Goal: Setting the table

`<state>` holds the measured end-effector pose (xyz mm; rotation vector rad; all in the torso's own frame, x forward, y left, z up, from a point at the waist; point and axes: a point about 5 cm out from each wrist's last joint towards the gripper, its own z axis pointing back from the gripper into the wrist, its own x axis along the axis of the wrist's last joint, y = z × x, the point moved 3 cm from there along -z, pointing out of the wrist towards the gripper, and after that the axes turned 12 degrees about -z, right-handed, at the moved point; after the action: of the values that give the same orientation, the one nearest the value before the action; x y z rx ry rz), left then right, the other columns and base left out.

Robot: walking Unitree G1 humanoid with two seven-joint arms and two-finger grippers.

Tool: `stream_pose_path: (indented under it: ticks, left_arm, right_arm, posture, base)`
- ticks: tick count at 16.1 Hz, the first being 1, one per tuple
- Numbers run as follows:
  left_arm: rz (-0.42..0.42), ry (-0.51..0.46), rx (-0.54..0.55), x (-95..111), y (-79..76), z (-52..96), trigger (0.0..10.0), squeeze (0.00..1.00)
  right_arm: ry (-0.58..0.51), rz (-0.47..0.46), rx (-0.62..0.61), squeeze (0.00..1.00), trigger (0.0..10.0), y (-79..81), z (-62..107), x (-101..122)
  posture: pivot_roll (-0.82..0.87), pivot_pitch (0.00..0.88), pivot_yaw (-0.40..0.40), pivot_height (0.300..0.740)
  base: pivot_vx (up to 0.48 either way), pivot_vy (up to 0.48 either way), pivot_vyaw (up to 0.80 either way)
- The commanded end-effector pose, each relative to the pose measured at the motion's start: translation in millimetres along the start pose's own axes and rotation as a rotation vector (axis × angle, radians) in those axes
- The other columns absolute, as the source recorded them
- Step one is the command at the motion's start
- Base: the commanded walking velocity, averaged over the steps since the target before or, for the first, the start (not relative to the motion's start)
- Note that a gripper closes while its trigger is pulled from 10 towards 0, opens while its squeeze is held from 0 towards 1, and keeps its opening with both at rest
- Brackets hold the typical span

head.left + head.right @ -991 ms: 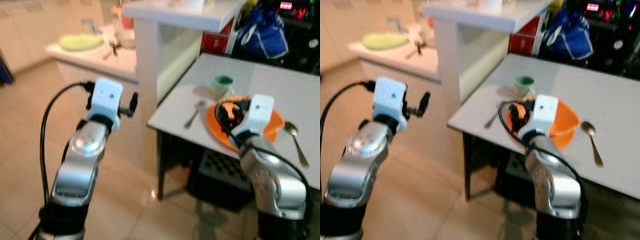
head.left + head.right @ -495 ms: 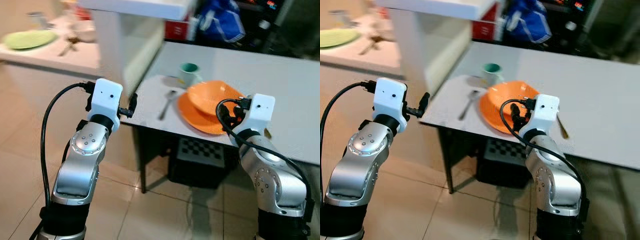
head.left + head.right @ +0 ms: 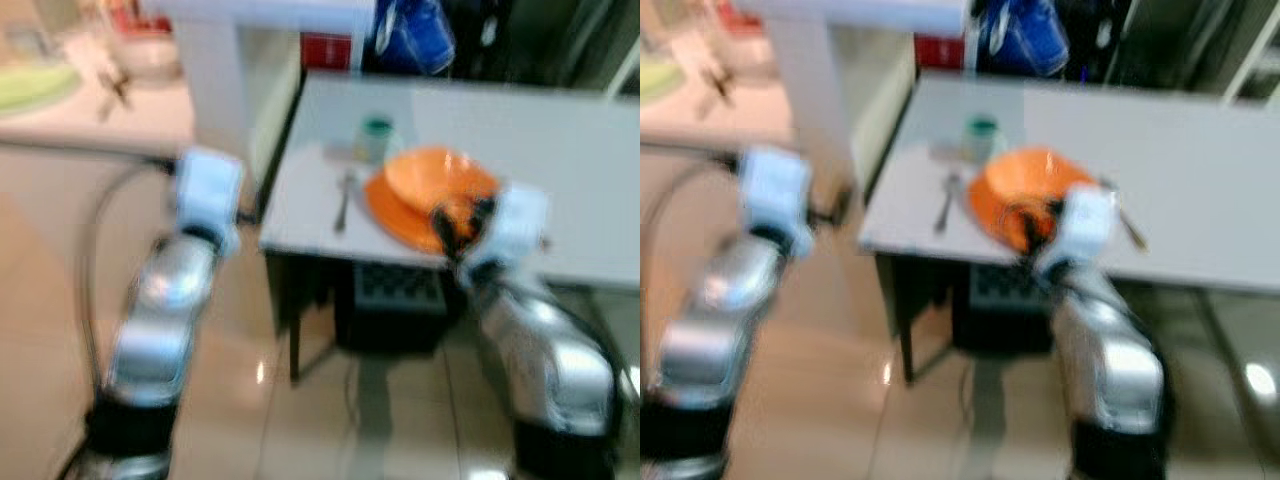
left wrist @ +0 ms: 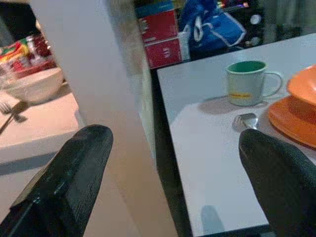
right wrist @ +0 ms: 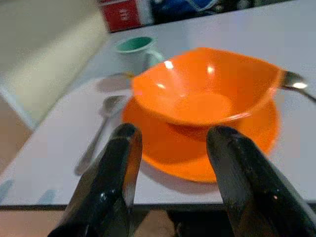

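The right end effector (image 5: 170, 148), fingers spread and empty, hovers just short of the glossy orange bowl (image 5: 207, 86) nested on a flat orange plate (image 5: 197, 143) on the white worktop (image 5: 59, 173). A metal spoon (image 5: 96, 136) lies beside the plate. The left end effector (image 4: 173, 182) hangs open beside the worktop's edge.

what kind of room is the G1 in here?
Probably a home kitchen or dining corner. A white table is laid with an orange bowl on an orange plate, a mug, a fork and a spoon; beside it, a counter holds a white bowl.
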<state>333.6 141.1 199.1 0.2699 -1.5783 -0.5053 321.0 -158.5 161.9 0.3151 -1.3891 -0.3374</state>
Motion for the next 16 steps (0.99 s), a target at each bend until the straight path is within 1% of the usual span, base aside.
stream_pose_path:
  ticks: [1, 9, 11, 12, 13, 14, 16]
  left_arm:
    - [-0.012, -0.002, 0.03, 2, 10.0, 0.3, 10.0, 0.0]
    - [-0.023, 0.005, 0.04, 1, 13.8, 1.5, 10.0, 0.0]
    - [-0.01, 0.013, 0.04, 0, 13.8, 2.0, 10.0, 0.0]
    - [0.02, 0.022, 0.038, -1, 14.0, 2.3, 10.0, 0.1]
    - [0.032, 0.026, 0.038, -1, 14.2, 2.4, 10.0, 0.22]
    - [0.06, 0.034, 0.038, -1, 14.7, 2.5, 10.0, 1.0]
    - [0.078, 0.032, 0.039, 0, 15.8, 2.5, 10.0, 1.0]
  right_arm:
    - [-0.016, 0.0, 0.023, 0.0, 10.0, 7.5, -0.5, 3]
    - [-0.019, 0.0, 0.044, 0.0, 10.0, 11.6, -1.9, 2]
    - [-0.023, -0.014, 0.071, 0.0, 10.0, 15.3, -1.9, 3]
    - [-0.026, -0.021, 0.085, 0.64, 10.0, 17.7, -1.8, 4]
    - [-0.027, -0.024, 0.089, 0.89, 10.0, 18.5, -1.7, 4]
    - [-0.031, -0.032, 0.098, 1.0, 10.0, 20.0, -1.8, 5]
    - [-0.039, -0.036, 0.115, 1.0, 10.0, 22.8, -1.9, 7]
  posture:
    - [-0.02, 0.0, -0.015, 0.74]
    - [-0.01, 0.0, -0.024, 0.74]
    - [-0.01, 0.0, -0.024, 0.74]
    - [-0.01, 0.0, -0.024, 0.74]
    - [-0.01, 0.0, -0.024, 0.74]
    - [-0.01, 0.0, -0.027, 0.74]
    - [0.0, 0.0, -0.03, 0.74]
  base:
    - [0.0, 0.48, -0.62]
    - [0.0, 0.48, -0.6]
    - [0.0, 0.48, -0.42]
    - [0.0, 0.48, 0.0]
    - [0.0, 0.48, 0.0]
    - [0.0, 0.48, 0.0]
    - [0.0, 0.48, 0.0]
